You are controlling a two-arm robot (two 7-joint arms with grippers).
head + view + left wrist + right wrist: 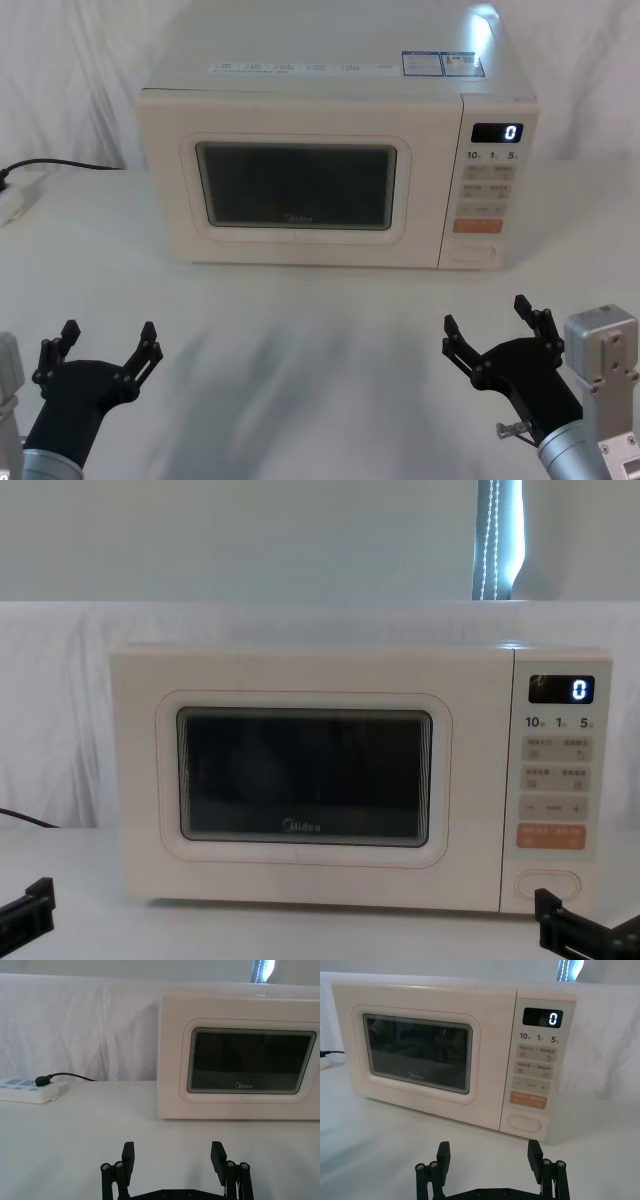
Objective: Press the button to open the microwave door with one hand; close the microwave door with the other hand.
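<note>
From the head view, the microwave door (298, 186) sits shut at the back of the table, while the right gripper (497, 331) and left gripper (106, 344) hover well short of it, fingers apart and holding nothing. The right wrist view faces the door-release button (525, 1123) at the foot of the control panel (536, 1067), and the left wrist view faces the door. The chest view confirms the door closed, so the opening step seems not yet begun; the right gripper would next need to reach forward and push that button.
</note>
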